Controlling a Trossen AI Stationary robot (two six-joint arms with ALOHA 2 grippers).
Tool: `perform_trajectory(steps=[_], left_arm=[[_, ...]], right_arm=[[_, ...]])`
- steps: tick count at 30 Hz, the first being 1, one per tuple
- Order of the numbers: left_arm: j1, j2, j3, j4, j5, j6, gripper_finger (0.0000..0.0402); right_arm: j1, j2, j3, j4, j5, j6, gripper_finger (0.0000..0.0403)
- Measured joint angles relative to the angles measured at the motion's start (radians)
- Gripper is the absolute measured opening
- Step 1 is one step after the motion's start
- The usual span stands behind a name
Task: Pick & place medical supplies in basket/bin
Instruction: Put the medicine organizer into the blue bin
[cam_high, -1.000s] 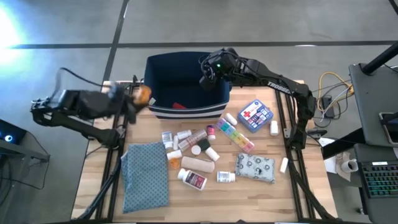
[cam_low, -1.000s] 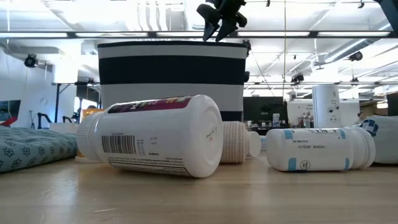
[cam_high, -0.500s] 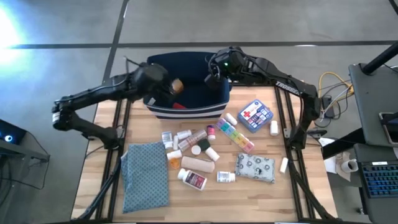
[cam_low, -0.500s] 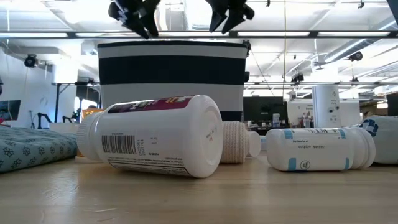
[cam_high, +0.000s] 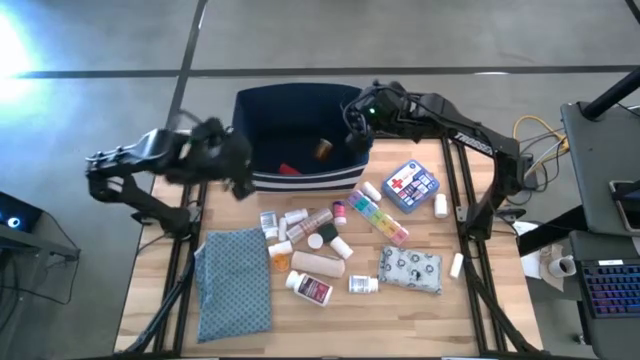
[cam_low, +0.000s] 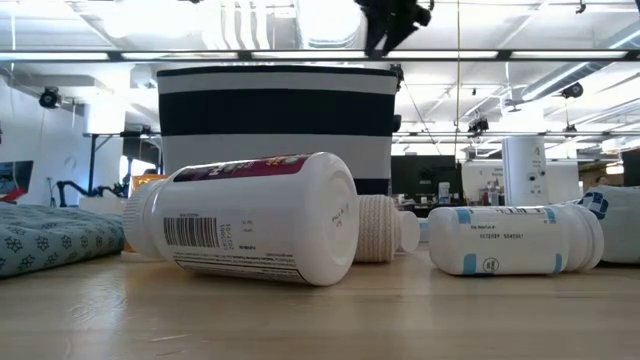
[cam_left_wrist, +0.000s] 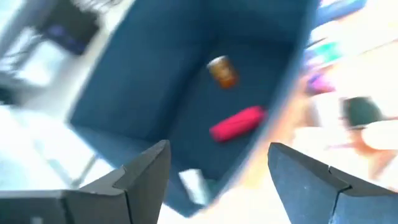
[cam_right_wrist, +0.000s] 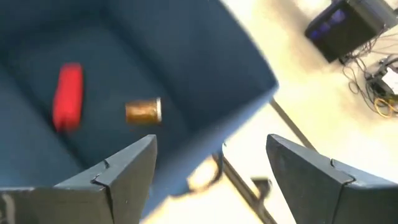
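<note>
Left gripper (cam_high: 238, 170) smeared by motion in high view; your left wrist view blurred too. Amber bottle (cam_left_wrist: 222, 70) label unreadable (same for red tube (cam_left_wrist: 237, 122)). Low view: bin (cam_low: 277, 100) wall hides contents, right gripper (cam_low: 392, 22) cut by top edge, big white bottle (cam_low: 245, 218) hides supplies behind.

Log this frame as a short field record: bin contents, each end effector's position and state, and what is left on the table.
bin: navy striped bin at the table's far edge
in bin: amber pill bottle, red tube
left end effector: open, empty, beside the bin's left wall
right end effector: open, empty, over the bin's right rim
left on table: rainbow pill organizer, red-cross box, grey pouch, tan bandage roll, several white pill bottles
other: teal dotted cloth
</note>
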Motion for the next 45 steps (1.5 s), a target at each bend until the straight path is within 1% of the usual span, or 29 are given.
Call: perform_trajectory(steps=[3,6,9,12,15,19,23,26,28,31,33,36,40,45], left_arm=[[-0.099,-0.058,-0.029,-0.002,0.001,-0.149,0.0249],[-0.156,-0.107,-0.087,-0.001,-0.003,-0.283,0.0248],[-0.162,-0.151,-0.174,0.019,-0.01,-0.361,0.0248],[-0.161,-0.196,-0.29,0.095,-0.015,-0.369,0.0248],[-0.162,-0.227,-0.406,0.196,-0.01,-0.347,0.0248],[-0.161,-0.258,-0.505,0.286,0.038,-0.331,0.0248],[-0.162,-0.266,-0.537,0.301,0.064,-0.33,0.0248],[-0.162,-0.264,-0.532,0.3,0.065,-0.329,0.0248],[-0.162,-0.266,-0.522,0.308,0.064,-0.329,0.0248],[-0.162,-0.266,-0.511,0.306,0.064,-0.328,0.0248],[-0.162,-0.268,-0.507,0.305,0.064,-0.328,0.0248],[-0.162,-0.272,-0.507,0.303,0.064,-0.329,0.0248],[-0.162,-0.271,-0.506,0.302,0.064,-0.329,0.0248],[-0.162,-0.271,-0.506,0.308,0.064,-0.329,0.0248]], right_arm=[[0.021,-0.035,-0.003,-0.12,-0.001,0.014,0.029],[0.037,-0.084,-0.017,-0.24,-0.019,0.116,0.0286],[0.038,-0.141,-0.077,-0.351,-0.109,0.262,0.0286],[0.043,-0.225,-0.226,-0.326,-0.232,0.346,0.0288],[0.061,-0.307,-0.415,-0.243,-0.313,0.388,0.0288],[0.109,-0.389,-0.668,-0.108,-0.338,0.442,0.0289],[0.171,-0.428,-0.885,0.099,-0.374,0.489,0.0296],[0.223,-0.42,-1.021,0.249,-0.382,0.5,0.0301],[0.248,-0.402,-1.091,0.3,-0.399,0.537,0.0303],[0.263,-0.37,-1.168,0.355,-0.406,0.61,0.0304],[0.267,-0.357,-1.209,0.421,-0.399,0.64,0.0304],[0.267,-0.327,-1.263,0.536,-0.433,0.655,0.0304],[0.274,-0.271,-1.281,0.619,-0.463,0.652,0.0304],[0.278,-0.207,-1.274,0.641,-0.399,0.635,0.031]])
